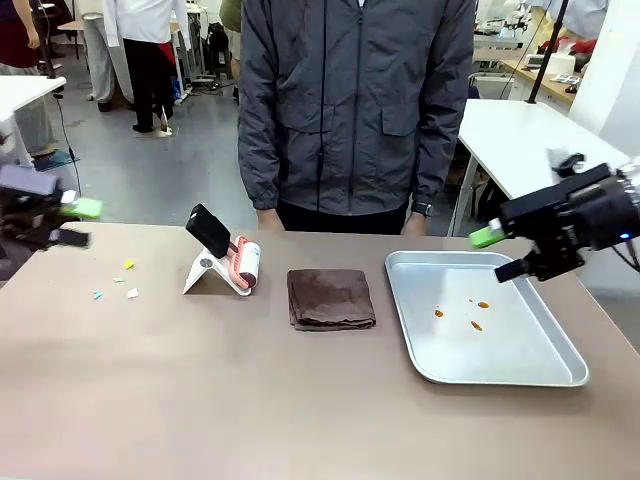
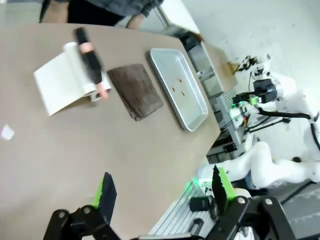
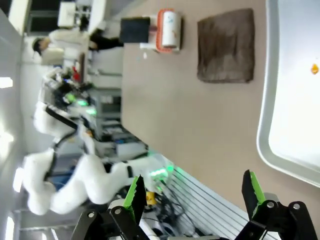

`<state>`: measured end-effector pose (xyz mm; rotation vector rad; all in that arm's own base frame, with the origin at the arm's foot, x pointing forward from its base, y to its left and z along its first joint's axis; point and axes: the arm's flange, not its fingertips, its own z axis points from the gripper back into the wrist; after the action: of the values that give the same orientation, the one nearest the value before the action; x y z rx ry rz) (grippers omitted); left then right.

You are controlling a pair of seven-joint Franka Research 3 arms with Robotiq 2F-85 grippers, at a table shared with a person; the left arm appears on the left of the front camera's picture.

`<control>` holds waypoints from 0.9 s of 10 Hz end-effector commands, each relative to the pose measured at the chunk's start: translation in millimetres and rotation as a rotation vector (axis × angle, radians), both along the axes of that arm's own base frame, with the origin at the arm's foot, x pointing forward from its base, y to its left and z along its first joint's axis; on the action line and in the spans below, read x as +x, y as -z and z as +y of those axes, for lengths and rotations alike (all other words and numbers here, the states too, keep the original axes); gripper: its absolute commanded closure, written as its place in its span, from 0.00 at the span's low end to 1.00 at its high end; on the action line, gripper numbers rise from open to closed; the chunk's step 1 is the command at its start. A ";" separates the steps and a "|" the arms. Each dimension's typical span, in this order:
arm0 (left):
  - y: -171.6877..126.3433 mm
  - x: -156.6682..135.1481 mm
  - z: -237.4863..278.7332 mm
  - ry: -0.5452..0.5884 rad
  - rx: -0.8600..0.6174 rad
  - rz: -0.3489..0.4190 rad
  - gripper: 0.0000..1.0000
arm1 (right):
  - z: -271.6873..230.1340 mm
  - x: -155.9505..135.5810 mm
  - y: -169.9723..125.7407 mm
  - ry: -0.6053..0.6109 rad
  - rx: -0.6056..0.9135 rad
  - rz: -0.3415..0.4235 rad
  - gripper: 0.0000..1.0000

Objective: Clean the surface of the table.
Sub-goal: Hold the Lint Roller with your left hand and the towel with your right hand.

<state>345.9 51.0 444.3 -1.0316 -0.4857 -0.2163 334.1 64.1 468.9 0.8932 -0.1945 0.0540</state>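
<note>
- The table, a broad brownish-tan top, runs across the foreground between the two arms, with a person in a grey jacket standing at its far edge
- The left gripper hangs above the table's left end; it is blurred in the front view, but the left wrist view shows its green-padded fingers spread wide with nothing between them
- The right gripper hovers over the far right corner of the metal tray, its jaws likewise parted and empty, as the right wrist view confirms
- A lint roller with a black handle leans on a white stand left of centre, near the far edge
- A folded brown cloth lies flat just beside the roller, between it and the tray, touching neither
- A few small paper scraps, yellow, white and pale blue, are scattered on the bare top left of the roller, near the left gripper
- Several orange specks dot the tray's floor; they are too small to say what they are
- The person's hands rest at the table's far rim, well apart from both grippers
</note>
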 end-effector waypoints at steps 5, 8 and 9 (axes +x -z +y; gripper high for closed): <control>66.7 -85.9 83.6 -0.313 -0.222 -0.016 0.00 | -161.3 -63.7 62.1 0.444 0.362 0.008 0.00; 73.8 -110.5 84.3 -0.422 -0.278 -0.013 0.00 | -212.8 -74.9 87.2 0.558 0.464 0.014 0.00; 75.9 -112.4 85.8 -0.440 -0.284 -0.008 0.00 | -222.1 -80.4 93.1 0.594 0.477 0.019 0.00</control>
<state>279.4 214.7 389.4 -1.1630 -0.7289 0.2439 282.1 -194.0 399.6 1.2436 -0.4239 -0.5812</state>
